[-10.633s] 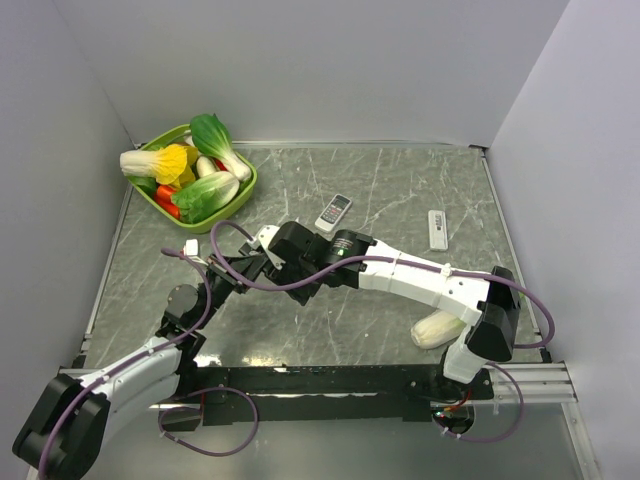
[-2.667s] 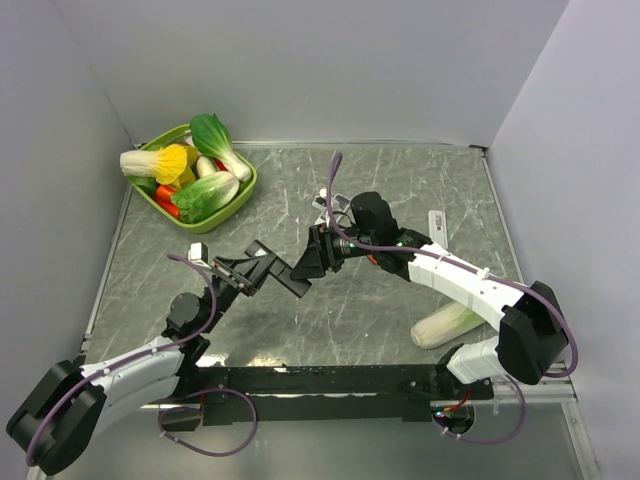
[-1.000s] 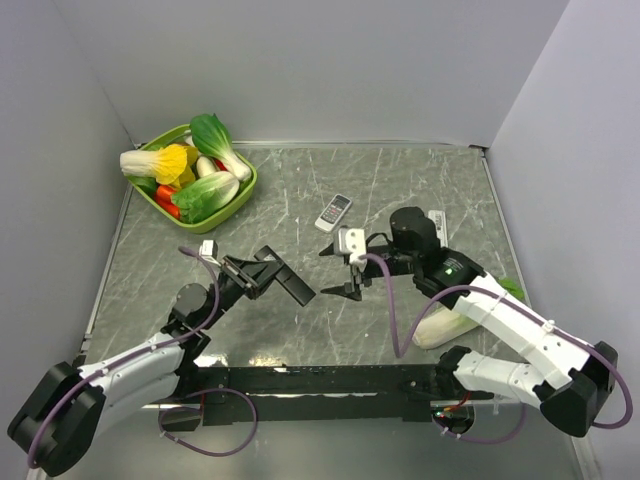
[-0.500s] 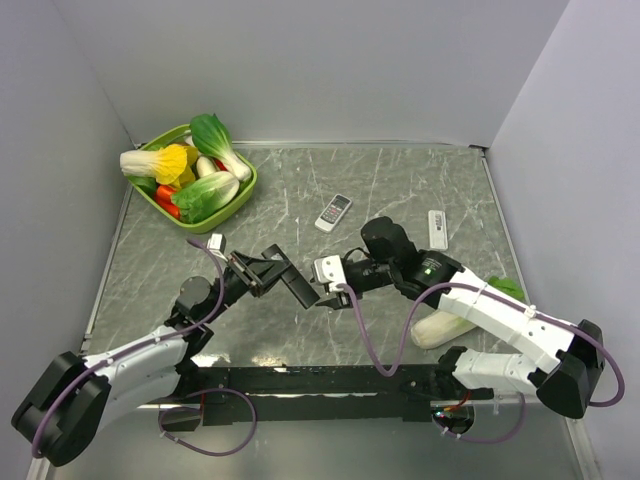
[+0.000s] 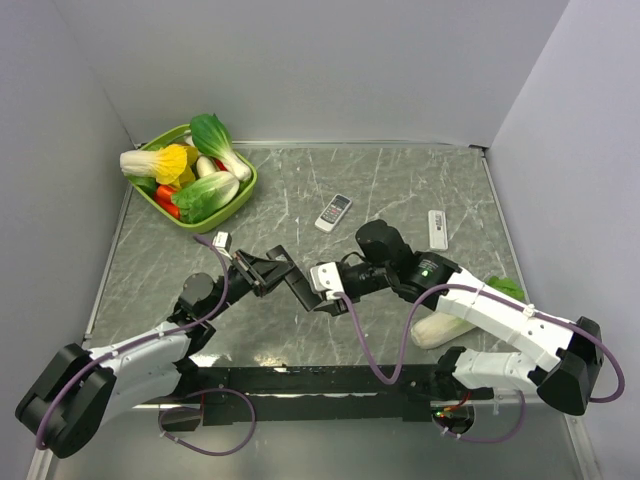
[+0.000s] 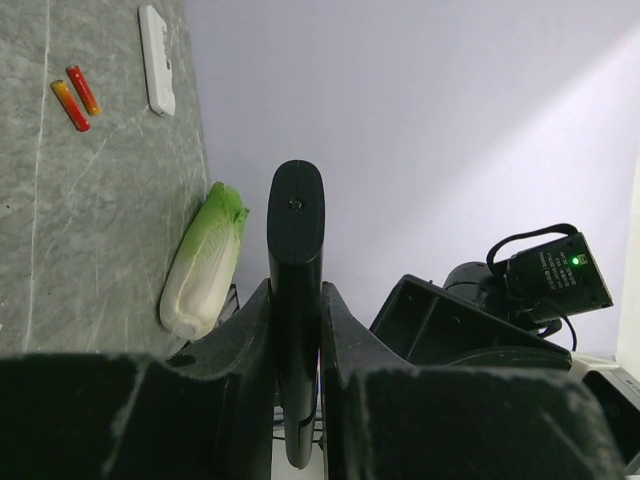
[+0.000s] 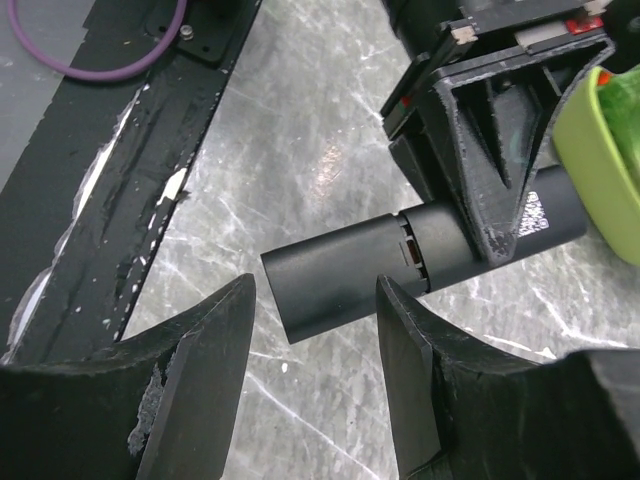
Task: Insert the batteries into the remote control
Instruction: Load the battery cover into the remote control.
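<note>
Nearer than before, the spread right gripper (image 7: 315,300) faced the end of the black remote (image 7: 340,265) pinched by the left gripper (image 6: 296,340); two orange-red batteries (image 6: 84,90) lay near a white remote (image 6: 156,60).

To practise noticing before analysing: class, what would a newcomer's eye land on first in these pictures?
First, mid-table, the left pincer clamps a black remote, and the open right pincer brackets its free end. Next comes the green tray heaped with vegetables in the far left corner. Last, a pale cabbage lies near the right wall, with two orange-red batteries beside a white remote beyond it.
</note>
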You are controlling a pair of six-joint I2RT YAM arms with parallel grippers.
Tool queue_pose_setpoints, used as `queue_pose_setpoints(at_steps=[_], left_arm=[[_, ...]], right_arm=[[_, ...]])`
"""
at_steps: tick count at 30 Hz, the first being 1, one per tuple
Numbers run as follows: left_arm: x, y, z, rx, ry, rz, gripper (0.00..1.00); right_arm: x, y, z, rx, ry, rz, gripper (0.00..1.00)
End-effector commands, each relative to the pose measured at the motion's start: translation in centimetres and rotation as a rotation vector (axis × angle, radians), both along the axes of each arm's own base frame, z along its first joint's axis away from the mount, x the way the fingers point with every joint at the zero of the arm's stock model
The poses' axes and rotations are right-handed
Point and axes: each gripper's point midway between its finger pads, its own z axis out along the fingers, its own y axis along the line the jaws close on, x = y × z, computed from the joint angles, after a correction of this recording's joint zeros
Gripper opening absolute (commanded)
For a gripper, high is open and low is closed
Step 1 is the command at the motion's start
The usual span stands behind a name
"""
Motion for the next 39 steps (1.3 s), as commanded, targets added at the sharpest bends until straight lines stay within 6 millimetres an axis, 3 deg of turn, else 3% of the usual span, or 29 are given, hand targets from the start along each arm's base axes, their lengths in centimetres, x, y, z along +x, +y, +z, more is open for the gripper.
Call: queue_pose_setpoints(at_steps=[1, 11, 25, 39], left_arm=[[-0.2, -0.3, 3.9, -0.061, -0.113, -0.026, 0.02], [-0.4, -0.5, 3.9, -0.061, -0.115, -0.042, 0.02], [-0.9, -0.5, 5.2, -0.112, -0.131, -0.070, 0.02], [-2.5, -0.4, 8.5, -0.201, -0.185, -0.124, 0.02]], right_arm=[[-0.3, 0.7, 2.0, 0.035, -0.039, 0.049, 0.59], [-0.7, 0.9, 1.3, 0.009, -0.035, 0.065, 0.62], [0.8, 1.1, 0.3, -0.024, -0.085, -0.008, 0.61], [2.4, 1.4, -1.6, -0.078, -0.107, -0.062, 0.58]])
